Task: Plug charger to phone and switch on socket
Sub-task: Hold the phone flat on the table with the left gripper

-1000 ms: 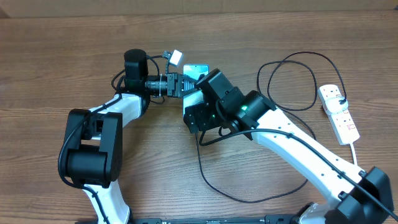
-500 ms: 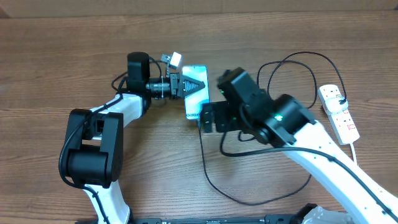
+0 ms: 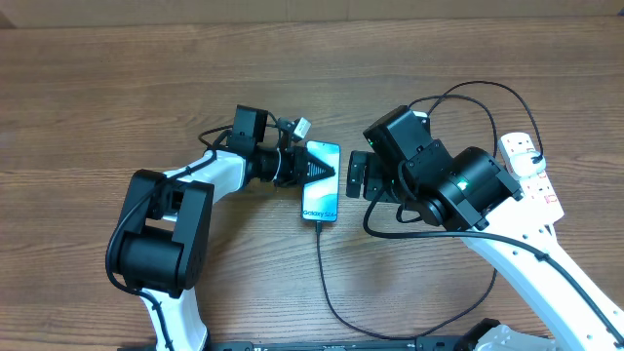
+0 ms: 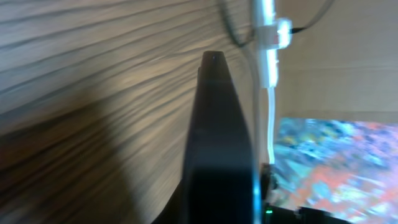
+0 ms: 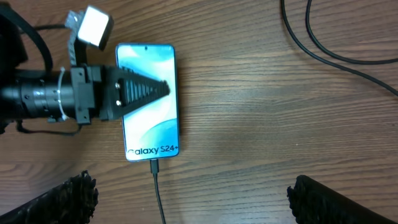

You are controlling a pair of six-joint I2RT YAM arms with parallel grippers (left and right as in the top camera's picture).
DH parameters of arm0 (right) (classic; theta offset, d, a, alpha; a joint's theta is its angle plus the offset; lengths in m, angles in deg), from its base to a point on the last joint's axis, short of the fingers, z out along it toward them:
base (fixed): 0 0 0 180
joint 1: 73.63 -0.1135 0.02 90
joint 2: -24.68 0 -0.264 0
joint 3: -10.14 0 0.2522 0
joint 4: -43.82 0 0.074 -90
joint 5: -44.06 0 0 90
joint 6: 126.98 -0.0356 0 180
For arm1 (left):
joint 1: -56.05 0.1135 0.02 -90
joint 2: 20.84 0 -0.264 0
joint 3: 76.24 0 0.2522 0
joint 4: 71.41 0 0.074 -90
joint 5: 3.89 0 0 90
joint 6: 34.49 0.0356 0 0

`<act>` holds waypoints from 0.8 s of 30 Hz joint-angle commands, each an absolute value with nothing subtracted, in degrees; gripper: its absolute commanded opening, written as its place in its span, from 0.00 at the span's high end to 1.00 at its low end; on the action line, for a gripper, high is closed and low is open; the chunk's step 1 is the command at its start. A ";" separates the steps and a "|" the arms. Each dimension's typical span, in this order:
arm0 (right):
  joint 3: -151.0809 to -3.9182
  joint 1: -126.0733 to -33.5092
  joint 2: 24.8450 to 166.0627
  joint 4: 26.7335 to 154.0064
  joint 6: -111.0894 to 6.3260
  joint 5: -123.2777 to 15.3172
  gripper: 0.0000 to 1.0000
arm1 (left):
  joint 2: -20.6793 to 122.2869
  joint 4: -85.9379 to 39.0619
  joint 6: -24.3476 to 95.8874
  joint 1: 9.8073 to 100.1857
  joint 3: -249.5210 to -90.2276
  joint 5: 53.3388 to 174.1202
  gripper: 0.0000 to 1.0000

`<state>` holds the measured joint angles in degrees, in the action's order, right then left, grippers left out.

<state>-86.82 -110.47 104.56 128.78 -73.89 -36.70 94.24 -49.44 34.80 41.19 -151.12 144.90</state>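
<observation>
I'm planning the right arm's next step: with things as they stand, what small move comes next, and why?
Probably swing the open right gripper toward the socket to press its switch: the charger tip already sits in the phone, with the shut left gripper on its screen.

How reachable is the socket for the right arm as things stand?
Probably yes: the socket lies unobstructed on that arm's side, and the right gripper is open and empty. It faces the phone, so it would have to swing round.
</observation>
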 commanded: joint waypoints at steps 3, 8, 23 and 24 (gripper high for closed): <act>-88.33 -110.34 103.99 128.56 -74.74 -35.65 0.00 | 96.17 -44.85 41.99 41.83 -151.23 137.60 0.94; -88.33 -110.34 103.99 128.41 -74.74 -35.65 0.00 | 96.17 -44.39 42.29 41.83 -151.23 136.44 0.92; -88.33 -110.34 103.99 126.14 -74.72 -35.65 0.00 | 96.17 -37.87 43.71 41.83 -151.23 132.13 0.81; -88.33 -110.34 103.99 125.79 -74.72 -35.68 0.00 | 96.17 -37.79 43.65 41.83 -151.23 132.15 0.80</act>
<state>-86.82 -110.47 104.56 126.51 -74.35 -36.51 96.06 -38.62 42.23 41.57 -151.23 135.13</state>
